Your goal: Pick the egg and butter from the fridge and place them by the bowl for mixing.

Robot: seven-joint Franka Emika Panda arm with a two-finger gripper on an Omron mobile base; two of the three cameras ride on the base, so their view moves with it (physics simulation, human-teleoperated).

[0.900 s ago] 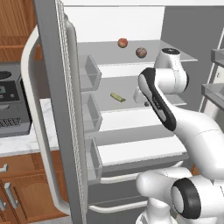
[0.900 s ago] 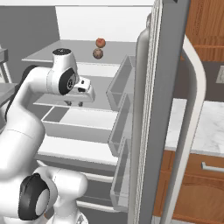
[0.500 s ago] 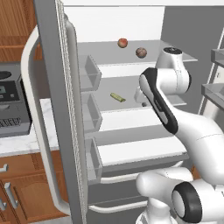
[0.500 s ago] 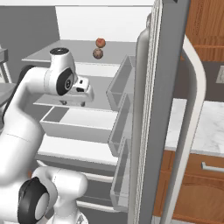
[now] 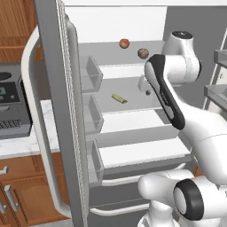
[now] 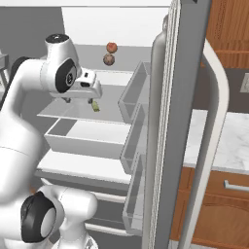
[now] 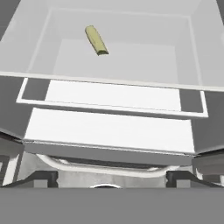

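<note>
Fridge (image 5: 133,26) standing open, white inside lit, grey glassy shelves bare but for a few small things. Butter (image 7: 96,40) lying flat on the middle shelf (image 5: 133,95), toward 11 o'clock in the hand view, long axis slanting from 11 toward 5. Egg (image 5: 142,53) resting on the shelf above, with a brighter red-orange fruit (image 5: 124,43) just beside it at about 10 o'clock. End effector (image 6: 80,100) hanging over the near edge of the middle shelf, butter a little beyond it at about 5 o'clock in the right base view; nothing between the fingers, apparently, though how far apart they stand cannot be told from these pictures. Butter probably light, fairly stiff, perhaps slick: best pinched across the narrow width near mid-length, jaws square to the long axis. Egg likely fragile and prone to rolling: best taken centred across the widest part, gently.
</note>
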